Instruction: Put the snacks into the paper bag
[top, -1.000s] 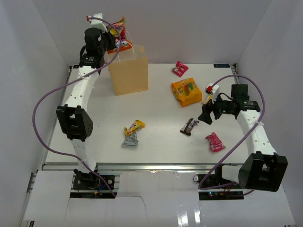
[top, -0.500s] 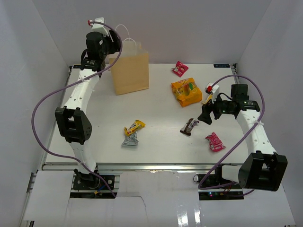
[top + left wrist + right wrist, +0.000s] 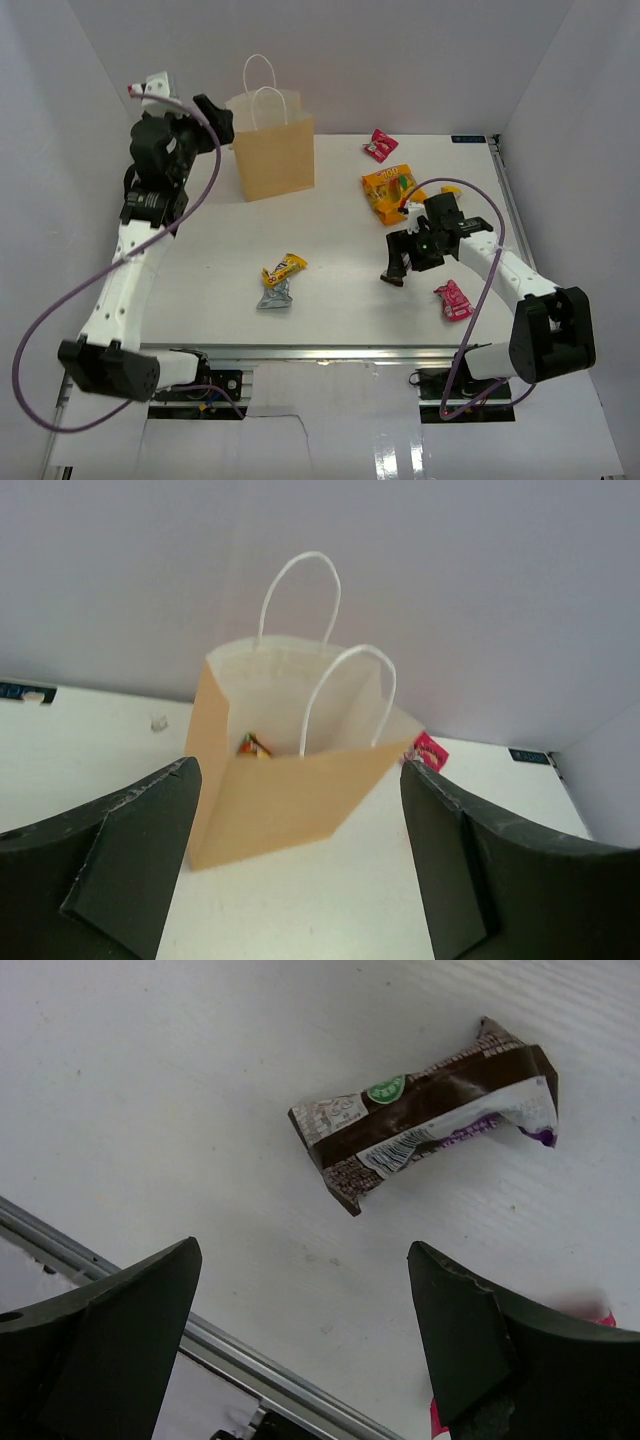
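The left gripper has swung back off the bag and out to one side, and the right gripper has come in over the bar. The left gripper is spread wide and holds nothing. The bag stands upright just ahead of it, mouth open, with a packet showing inside, so the retreat looks like clearing the mouth after a drop. The right gripper is also wide open and empty, hovering above the surface. The bar lies flat just ahead of its fingertips, a little toward the right finger, not yet between them; I judge this the approach to the next pick. A pink packet lies close beside the right finger and could be nudged on the way down. Beyond the right gripper sit the orange pack and a second pink packet. A yellow wrapper and silver wrapper lie well off to its left, touching each other. Nothing stands between the bar and the bag
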Motion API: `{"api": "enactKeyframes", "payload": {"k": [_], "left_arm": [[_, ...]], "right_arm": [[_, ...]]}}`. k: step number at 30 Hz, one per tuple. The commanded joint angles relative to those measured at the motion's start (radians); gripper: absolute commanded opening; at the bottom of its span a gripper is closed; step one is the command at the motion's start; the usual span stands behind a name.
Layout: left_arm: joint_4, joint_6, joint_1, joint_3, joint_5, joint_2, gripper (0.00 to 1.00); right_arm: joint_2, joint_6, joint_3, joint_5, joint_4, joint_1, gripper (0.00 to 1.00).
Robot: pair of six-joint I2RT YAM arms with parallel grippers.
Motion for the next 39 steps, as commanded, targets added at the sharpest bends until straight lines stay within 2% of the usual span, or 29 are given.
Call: {"api": "enactKeyframes", "payload": {"k": [1, 2, 8, 13, 17, 21, 22, 27, 35, 39], "left_arm": [[-0.031, -0.063, 0.004, -0.194, -0.007, -0.186, 0.91], [-0.075, -0.080, 0.005, -0.235, 0.004, -0.268, 0.92], [-0.172, -0.225, 0.004, -0.559, 0.094, -0.529, 0.93], [-0.197, -0.371, 0.005, -0.758, 0.180, -0.636, 0.94], [-0.207, -0.434, 0.005, -0.849, 0.260, -0.670, 0.95], [-0.204, -0.440, 0.004, -0.892, 0.327, -0.668, 0.95], [-0.206, -0.430, 0.005, -0.894, 0.347, -0.662, 0.95], [-0.206, -0.419, 0.004, -0.902, 0.376, -0.663, 0.95], [-0.214, -0.403, 0.004, -0.925, 0.426, -0.696, 0.97], [-0.229, -0.390, 0.005, -0.928, 0.442, -0.709, 0.98]], "right_arm": [[0.011, 0.259, -0.007, 0.139, 0.089, -0.004, 0.89], [0.031, 0.278, -0.001, 0.145, 0.092, -0.004, 0.89], [0.103, 0.356, 0.010, 0.145, 0.159, -0.004, 0.87], [0.179, 0.393, 0.033, 0.159, 0.175, -0.007, 0.80], [0.213, 0.400, 0.027, 0.164, 0.179, -0.011, 0.75], [0.230, 0.399, 0.018, 0.187, 0.201, -0.020, 0.63], [0.232, 0.393, 0.019, 0.185, 0.202, -0.024, 0.55], [0.204, 0.361, 0.018, 0.150, 0.222, -0.027, 0.35], [0.166, 0.246, 0.062, 0.106, 0.248, -0.027, 0.17], [0.128, 0.077, 0.134, -0.051, 0.279, -0.027, 0.08]]}}
